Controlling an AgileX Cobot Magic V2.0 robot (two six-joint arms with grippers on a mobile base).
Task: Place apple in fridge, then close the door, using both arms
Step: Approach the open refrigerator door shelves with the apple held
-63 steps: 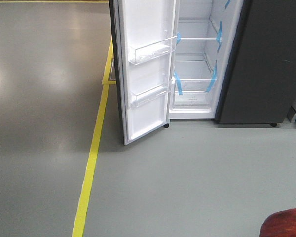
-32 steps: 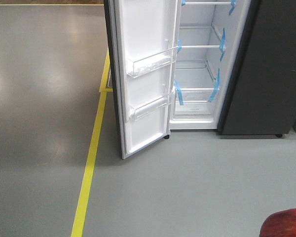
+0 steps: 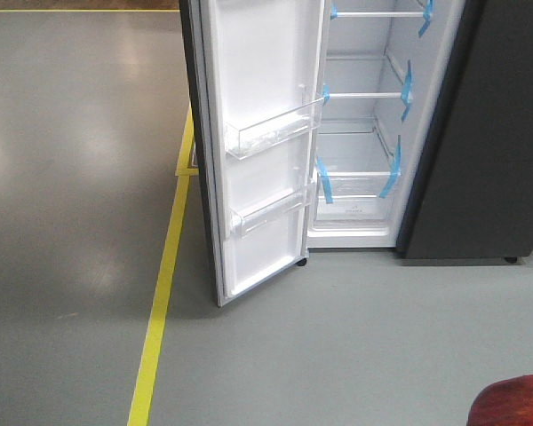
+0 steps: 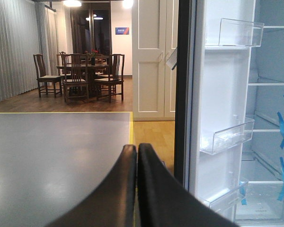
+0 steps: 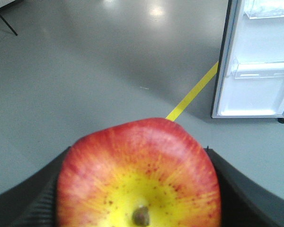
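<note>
Clamping the apple [image 5: 139, 184] in the right claw [image 5: 138, 153], with a dark finger [image 5: 33, 198] pressed against each side and the stem dimple turned toward the wrist camera. Shows glossy red over the top and yellow flecked with red around the stem. Peeks into the bottom right corner of the front view as a red curve, well apart from the fridge [image 3: 489, 133] and above the grey floor [image 3: 338, 355].

Pressing the left claw [image 4: 136, 150] fully shut, fingertips touching, with nothing held between them. Points low along the floor, just beside the open door [image 4: 222, 94].

Standing wide open, with the white inner face toward the front camera and three clear bins [image 3: 271, 133] across it, one above the other. Reveals a white interior with shelves marked by blue tape strips [image 3: 406, 84]. Carries a small printed label [image 3: 351, 210] low on the back wall, too small to read.

Running along the floor, a yellow line [image 3: 164, 275], passing near the door's outer edge.

Farther off in the left wrist view: a dining table with wooden chairs [image 4: 78, 71], white panelled cupboard doors [image 4: 154, 56], and a blue sign [image 4: 122, 30] high on the far wall, with writing too blurred to read.
</note>
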